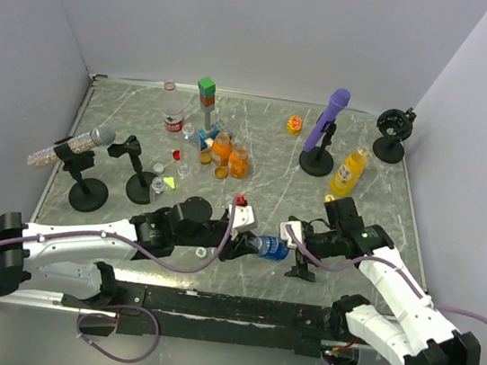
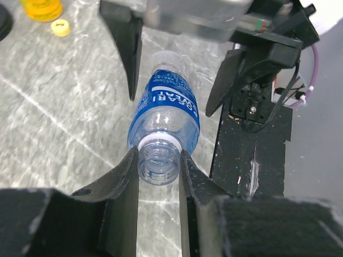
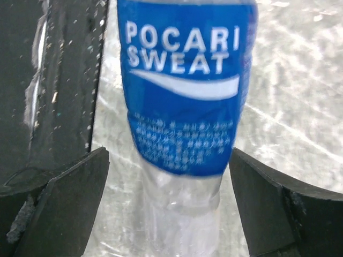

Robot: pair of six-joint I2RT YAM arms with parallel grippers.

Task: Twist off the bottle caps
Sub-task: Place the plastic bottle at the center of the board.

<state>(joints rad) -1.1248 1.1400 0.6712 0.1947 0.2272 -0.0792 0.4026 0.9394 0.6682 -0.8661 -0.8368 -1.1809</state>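
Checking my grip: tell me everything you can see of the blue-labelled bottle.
The blue-labelled bottle is small, clear plastic, with a blue wrap reading POCARI SWEAT in white. It is uncapped: open mouth, bare threads, white collar ring. It lies roughly horizontal between the arms. The left gripper clamps its neck; the right gripper stands open around its base end, not touching.

We see the blue-labelled bottle [image 1: 272, 248] lying on its side near the bench's [image 1: 266, 149] six o'clock edge, the left tool [image 1: 252, 246] at its nine o'clock end, the right tool [image 1: 293, 244] at its three o'clock.
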